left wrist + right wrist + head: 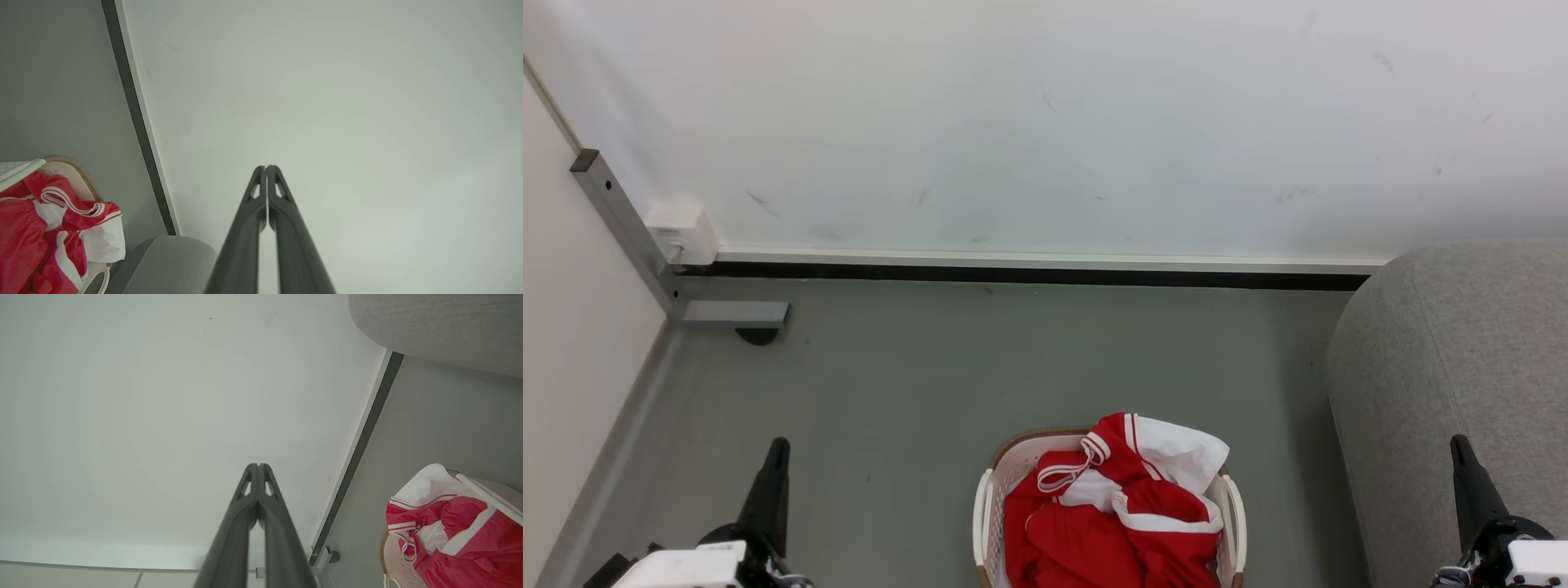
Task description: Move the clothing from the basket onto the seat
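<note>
White wall (1045,122), grey floor (890,384). Flanked the basket (983,506), clenched and empty: left end effector (778,447), right end effector (1459,445). Likely needed opening, then pinching the clothing (1111,523) high.

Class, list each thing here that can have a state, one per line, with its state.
basket: upright on the floor, full.
clothing: heaped inside, white panel over the rim.
seat: apart from the basket, no clothing on the visible part.
left gripper: shut, holding nothing.
right gripper: shut, holding nothing.
</note>
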Available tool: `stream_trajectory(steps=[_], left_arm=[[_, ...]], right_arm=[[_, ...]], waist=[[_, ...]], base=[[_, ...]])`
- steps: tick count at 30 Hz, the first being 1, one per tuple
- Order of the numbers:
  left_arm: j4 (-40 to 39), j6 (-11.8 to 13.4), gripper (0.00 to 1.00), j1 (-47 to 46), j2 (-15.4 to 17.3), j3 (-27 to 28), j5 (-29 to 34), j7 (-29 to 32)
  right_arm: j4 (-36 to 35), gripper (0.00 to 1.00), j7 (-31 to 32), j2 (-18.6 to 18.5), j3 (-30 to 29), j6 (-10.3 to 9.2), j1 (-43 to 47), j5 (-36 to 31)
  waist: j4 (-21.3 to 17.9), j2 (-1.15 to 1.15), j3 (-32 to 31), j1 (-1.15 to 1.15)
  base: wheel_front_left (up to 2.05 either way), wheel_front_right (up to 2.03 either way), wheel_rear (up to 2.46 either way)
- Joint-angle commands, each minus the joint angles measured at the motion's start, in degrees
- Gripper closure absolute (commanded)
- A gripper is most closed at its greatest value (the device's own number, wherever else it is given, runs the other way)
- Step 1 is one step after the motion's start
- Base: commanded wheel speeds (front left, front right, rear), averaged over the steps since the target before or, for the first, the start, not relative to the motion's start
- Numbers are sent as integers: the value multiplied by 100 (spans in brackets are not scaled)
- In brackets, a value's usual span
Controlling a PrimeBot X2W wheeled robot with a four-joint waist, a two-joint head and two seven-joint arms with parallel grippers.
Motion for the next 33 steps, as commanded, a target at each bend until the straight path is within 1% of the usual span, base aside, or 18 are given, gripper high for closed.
stream_trajectory(steps=[1, 33], left_arm=[[-20, -25, 100, -43, 40, 2, -82, 16], [-20, -25, 100, -43, 41, 1, -82, 16]], right_arm=[[-26, 100, 14, -7, -17, -11, -62, -32], [-26, 100, 13, -7, -17, -11, -62, -32]], waist=[[0, 0, 0, 0], [0, 0, 0, 0]], base=[[0, 0, 0], [0, 0, 0]])
